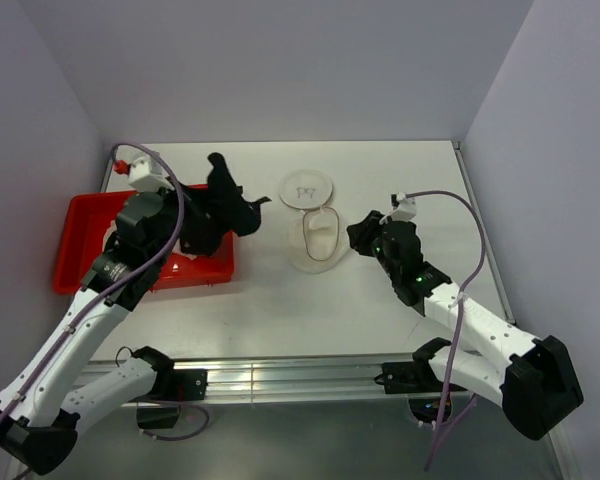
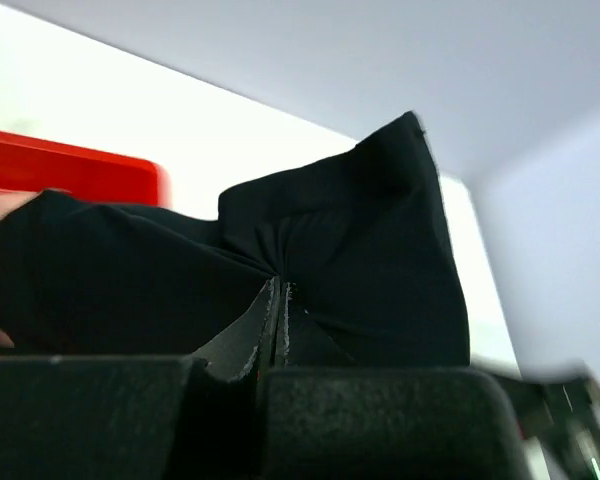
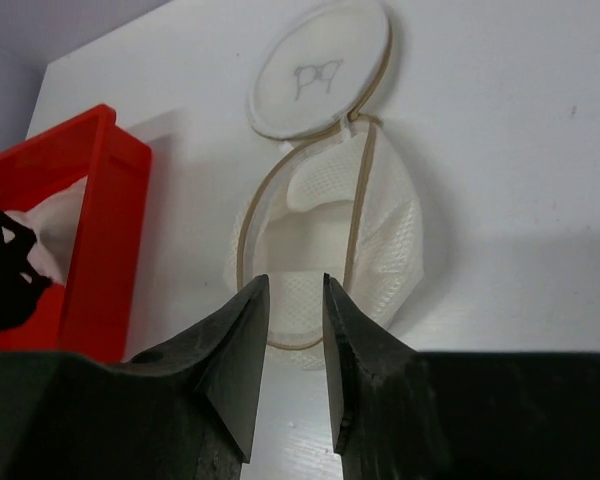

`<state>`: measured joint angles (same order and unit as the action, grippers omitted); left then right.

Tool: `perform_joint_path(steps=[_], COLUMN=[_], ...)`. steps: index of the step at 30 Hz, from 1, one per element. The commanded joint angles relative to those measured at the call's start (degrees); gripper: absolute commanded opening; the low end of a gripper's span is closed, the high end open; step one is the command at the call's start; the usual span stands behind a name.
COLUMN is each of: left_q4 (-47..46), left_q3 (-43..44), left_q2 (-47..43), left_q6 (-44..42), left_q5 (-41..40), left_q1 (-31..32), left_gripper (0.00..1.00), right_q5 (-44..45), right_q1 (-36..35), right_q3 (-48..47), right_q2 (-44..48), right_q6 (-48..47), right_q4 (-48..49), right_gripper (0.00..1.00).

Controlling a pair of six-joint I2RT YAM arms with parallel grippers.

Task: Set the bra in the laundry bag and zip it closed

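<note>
the left gripper (image 2: 280, 345) is clamped tight on a black fabric bra (image 1: 225, 205), holding it bunched up over the right edge of the red plastic tray (image 1: 75, 240). in the middle of the white table (image 1: 410, 190) the round whitish mesh laundry bag (image 1: 318, 240) lies open, its flat circular lid (image 1: 307, 189) flipped back behind it. the right gripper (image 3: 295, 300) sits just beside the bag's right side, jaws a narrow gap apart, nothing between them.
</note>
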<state>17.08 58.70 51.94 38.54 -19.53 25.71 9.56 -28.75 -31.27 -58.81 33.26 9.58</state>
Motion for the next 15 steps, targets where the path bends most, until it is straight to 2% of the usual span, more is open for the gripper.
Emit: perform_joint_path(steps=[1,3,4,9,12,15], left_q4=[1.37,2.16,2.25,1.91,0.5,0.76], left_q3=[2.21,2.04,1.95,3.09,2.22,0.29], left_q2=[0.17,0.61,1.22,3.34,4.65,8.34], left_q6=[-4.87,-6.46,-6.73,-9.45,-11.03,-10.42], left_q5=[9.75,13.98,14.6,10.48,11.96,14.69], left_q1=[7.39,11.27,15.72,31.64,35.71,37.2], left_gripper=[0.0,0.0,0.0,0.0,0.0,0.0], right_q5=[6.6,9.15,9.85,13.98,15.83,17.24], right_q1=[-0.34,-0.34,-0.34,-0.34,-0.25,-0.16], right_q3=[1.56,2.69,3.05,4.46,4.81,4.02], right_q2=[4.39,6.76,7.47,12.21,14.67,16.26], right_q6=[0.23,0.67,0.76,0.85,0.76,0.41], right_q4=[1.58,1.84,2.28,1.67,0.62,-1.14], right_gripper=[0.36,0.37,0.37,0.37,0.37,0.38])
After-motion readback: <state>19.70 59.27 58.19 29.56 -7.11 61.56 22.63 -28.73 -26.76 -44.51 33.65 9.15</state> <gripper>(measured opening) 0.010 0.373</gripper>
